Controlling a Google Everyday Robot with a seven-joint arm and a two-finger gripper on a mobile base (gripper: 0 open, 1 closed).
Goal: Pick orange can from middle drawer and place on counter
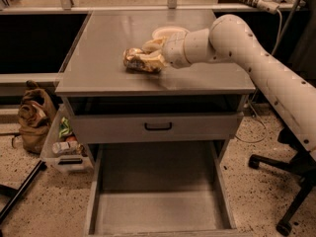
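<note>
The orange can (134,59) lies on its side on the grey counter (98,58), left of centre. My gripper (150,59) reaches in from the right, its pale fingers (154,45) opening around the can's right end, with the can resting on the counter top. The middle drawer (158,209) is pulled out low at the front; its flat grey floor is bare.
A white bowl (170,32) sits on the counter just behind my gripper. A shut drawer front with a black handle (158,126) is above the open drawer. A brown bag (34,115) and a plastic bin (64,149) stand at left, an office chair base (291,181) at right.
</note>
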